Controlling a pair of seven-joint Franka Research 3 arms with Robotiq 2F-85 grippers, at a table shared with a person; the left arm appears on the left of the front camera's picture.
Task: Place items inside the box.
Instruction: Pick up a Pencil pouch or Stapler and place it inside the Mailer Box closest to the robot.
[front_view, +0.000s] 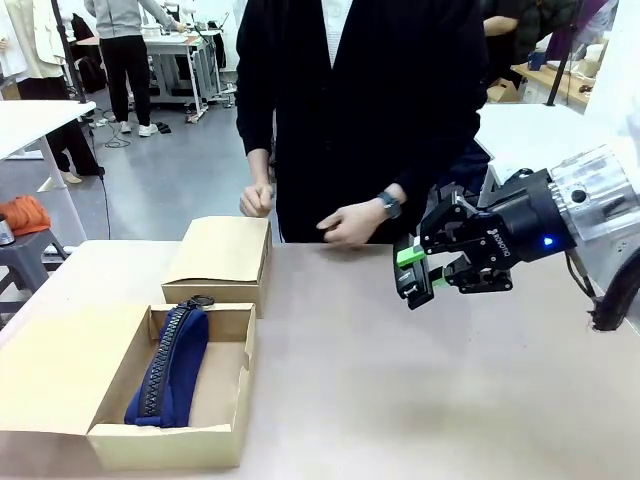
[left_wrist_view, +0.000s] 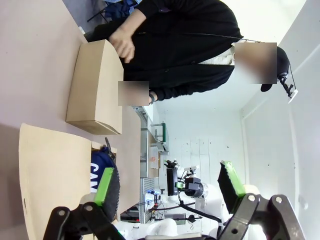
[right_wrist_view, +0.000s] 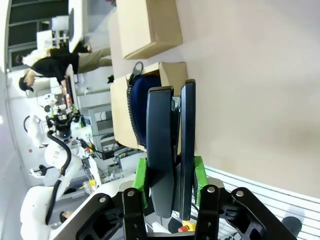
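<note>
The navy zip pouch (front_view: 170, 370) lies inside the open cardboard box (front_view: 170, 445) at the front left of the table. Well to its right, above the bare tabletop, my right gripper (front_view: 420, 270) hangs shut on a black clip-like tool (front_view: 412, 283). In the right wrist view that tool (right_wrist_view: 160, 140) stands as two flat black slabs between the green pads (right_wrist_view: 141, 180), with the pouch (right_wrist_view: 137, 110) and box beyond. In the left wrist view my left gripper (left_wrist_view: 167, 172) is open with nothing between its fingers, and part of the pouch (left_wrist_view: 98, 167) shows in the box below.
A second, closed cardboard box (front_view: 222, 255) stands just behind the open one. The person stands at the far edge, one hand (front_view: 350, 222) over the table's edge and the other hand (front_view: 257, 200) above the closed box. The open box's lid flap (front_view: 60, 370) spreads to the left.
</note>
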